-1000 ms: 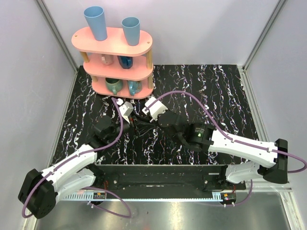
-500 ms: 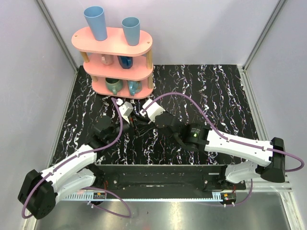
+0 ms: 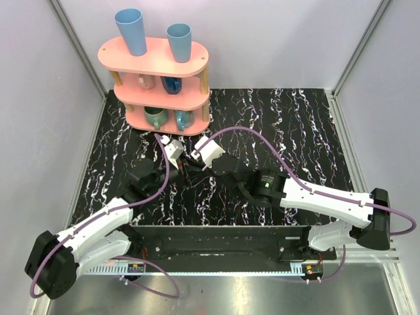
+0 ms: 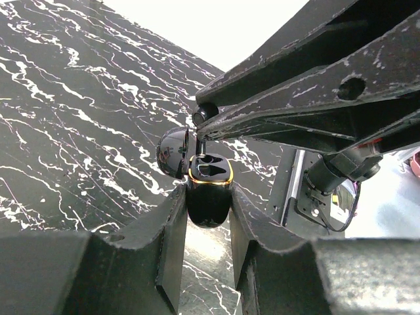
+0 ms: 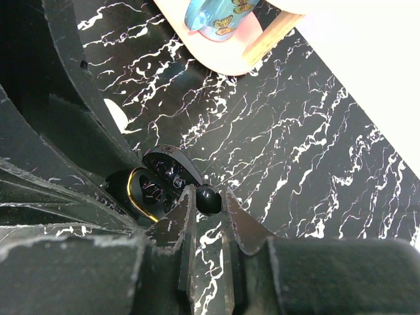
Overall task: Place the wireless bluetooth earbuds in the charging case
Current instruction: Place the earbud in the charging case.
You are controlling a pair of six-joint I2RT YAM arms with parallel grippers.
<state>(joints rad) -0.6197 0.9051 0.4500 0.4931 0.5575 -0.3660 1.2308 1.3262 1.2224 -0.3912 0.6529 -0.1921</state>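
Black open charging case (image 4: pixel 210 205) clamped in left pincer (image 4: pixel 209 197), right pincer (image 5: pixel 209 193) pinching earbud (image 5: pixel 209 201) just over its gold rim

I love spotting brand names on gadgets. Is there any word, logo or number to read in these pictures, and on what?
No text can be read anywhere.
On the near rail, left sticker and right sticker: too small to read.
The charging case and earbud: no markings show.
The blue mug: butterfly pictures only, no words.
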